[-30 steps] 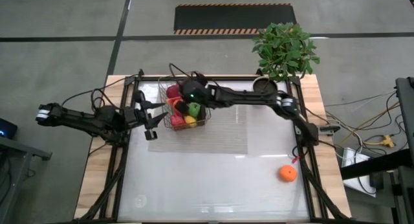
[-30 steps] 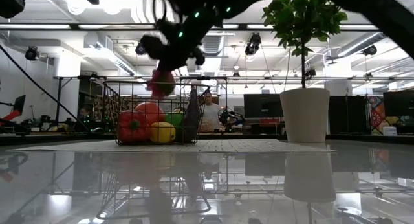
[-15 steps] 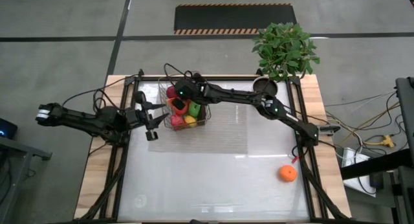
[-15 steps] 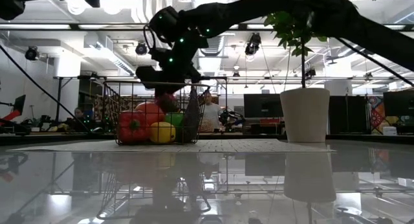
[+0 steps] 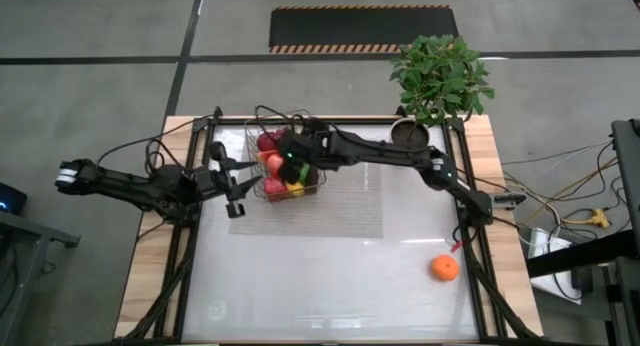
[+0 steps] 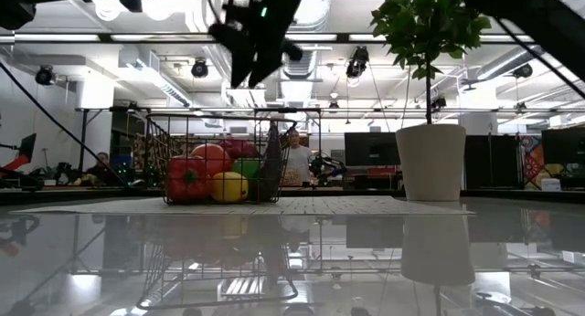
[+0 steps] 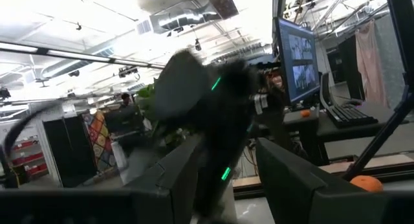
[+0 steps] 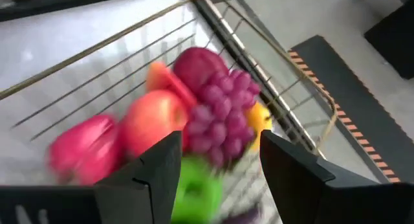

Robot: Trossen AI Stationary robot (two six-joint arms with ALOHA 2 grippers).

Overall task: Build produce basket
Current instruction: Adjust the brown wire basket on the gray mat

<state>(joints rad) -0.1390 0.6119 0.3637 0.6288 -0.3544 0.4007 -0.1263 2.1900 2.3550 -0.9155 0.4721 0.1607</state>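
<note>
The wire basket (image 5: pixel 283 192) stands at the far left of the table, on a grey mat. It holds produce: a red pepper (image 6: pixel 184 178), a lemon (image 6: pixel 229 186), red apples and purple grapes (image 8: pixel 221 121) lying on top. My right gripper (image 8: pixel 220 169) is open and empty, hovering above the basket (image 6: pixel 157 161); in the low view it shows as the right gripper (image 6: pixel 258 37) well clear of the rim. My left gripper (image 5: pixel 234 189) waits open just left of the basket. An orange (image 5: pixel 445 267) lies alone near the table's right edge.
A potted plant (image 5: pixel 440 74) in a white pot (image 6: pixel 431 161) stands at the table's far right corner. The grey mat (image 5: pixel 345 206) reaches right from the basket. Black frame rails (image 5: pixel 470 236) run along the table's sides. The near half of the table is bare white surface.
My right gripper came over the basket with the purple grapes, dipped down into it, let go of them and rose straight up again. The grapes now lie on top of the other produce. The left arm kept still.
</note>
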